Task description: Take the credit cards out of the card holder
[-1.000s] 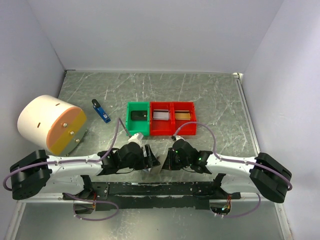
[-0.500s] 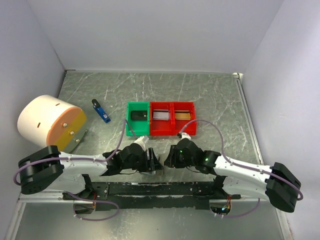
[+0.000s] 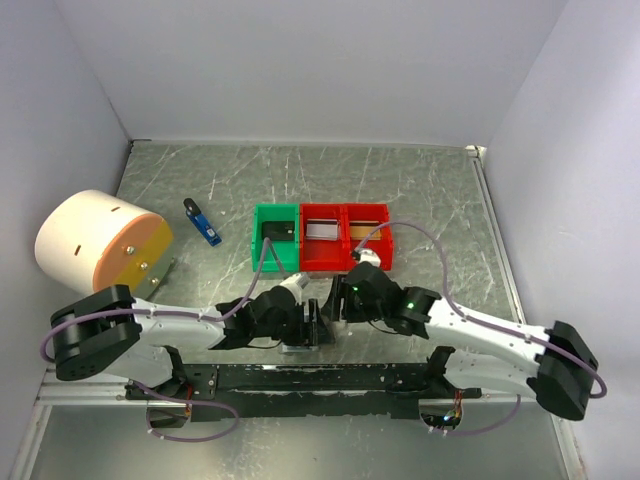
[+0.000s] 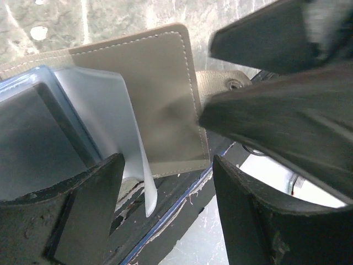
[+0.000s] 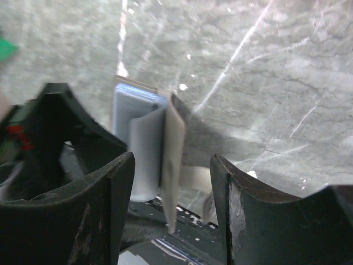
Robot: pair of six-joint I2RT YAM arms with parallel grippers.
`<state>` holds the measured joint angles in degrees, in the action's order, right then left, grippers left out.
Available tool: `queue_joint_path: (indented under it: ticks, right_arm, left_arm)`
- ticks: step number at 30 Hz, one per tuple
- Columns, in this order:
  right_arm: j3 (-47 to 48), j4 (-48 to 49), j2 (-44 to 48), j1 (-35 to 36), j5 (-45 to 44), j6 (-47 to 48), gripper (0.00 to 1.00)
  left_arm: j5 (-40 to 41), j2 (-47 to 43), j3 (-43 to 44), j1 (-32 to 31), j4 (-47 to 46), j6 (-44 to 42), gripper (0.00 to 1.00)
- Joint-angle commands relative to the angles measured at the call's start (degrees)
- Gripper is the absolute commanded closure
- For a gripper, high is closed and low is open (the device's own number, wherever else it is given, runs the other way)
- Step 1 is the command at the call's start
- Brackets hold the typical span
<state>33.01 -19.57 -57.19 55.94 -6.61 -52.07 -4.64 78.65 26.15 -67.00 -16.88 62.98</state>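
Note:
The grey card holder (image 4: 160,94) stands half open at the table's near edge, its pale blue inner panel (image 4: 94,110) toward the left. My left gripper (image 4: 165,221) is open around its lower corner, and a pale flap hangs beside the left finger (image 4: 83,215). My right gripper (image 5: 171,215) is also open, and the holder's grey cover (image 5: 174,160) stands edge-on between its fingers without touching them. From above, both grippers (image 3: 308,326) (image 3: 335,305) meet over the holder, and only a pale sliver (image 3: 298,347) shows. Cards lie in the trays: dark (image 3: 277,231), silver (image 3: 322,231), gold (image 3: 367,231).
A green tray (image 3: 260,245) and two red trays (image 3: 345,262) stand side by side just beyond the grippers. A blue-and-black gadget (image 3: 201,223) lies further left. A large white-and-orange cylinder (image 3: 95,245) sits at the left wall. The black base rail (image 3: 330,378) runs along the near side of the holder.
My right gripper has opened and let go of the card holder. Both grippers have moved, the left one sliding right and the right one rising.

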Motion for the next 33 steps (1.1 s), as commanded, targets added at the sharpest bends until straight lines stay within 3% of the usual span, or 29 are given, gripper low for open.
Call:
queue_joint_path:
  ticks: [1, 7, 11, 15, 17, 24, 29, 33]
  right_arm:
    - [1.1, 0.3, -6.3, 0.0, 1.0, 1.1, 0.43]
    - [1.3, -0.6, -10.1, 0.0, 0.6, 3.3, 0.46]
    - [-1.6, 1.6, -8.1, 0.0, 1.2, 2.1, 0.71]
    - [-7.1, 7.2, -5.2, 0.0, 3.8, -0.9, 0.76]
    - [-9.4, 8.7, -4.1, 0.0, 3.9, -2.2, 0.76]
    - [-7.9, 4.5, -1.4, 0.0, 0.3, -2.7, 0.68]
    - [-6.0, 1.1, 0.6, 0.0, -0.8, -2.2, 0.58]
    - [-6.2, 3.8, 0.8, 0.0, 2.2, -1.3, 0.53]
  left_arm:
    - [-1.7, 0.2, 2.4, -1.1, -0.6, -2.4, 0.23]
    - [-2.1, -0.1, 2.5, -1.6, -0.8, -3.3, 0.23]
    - [-1.2, -1.7, 3.0, -1.9, -1.8, -3.8, 0.23]
    - [-1.1, -2.2, 4.0, -2.1, -3.4, -5.0, 0.28]
    - [-2.3, -1.3, 4.0, -2.2, -5.2, -5.8, 0.38]
    - [-3.2, 4.6, 1.2, -2.5, -8.1, -3.3, 0.52]
    - [-2.3, 5.6, 0.5, -2.8, -8.4, -2.6, 0.53]
    - [-2.3, 6.0, 1.0, -3.2, -7.6, -3.0, 0.53]
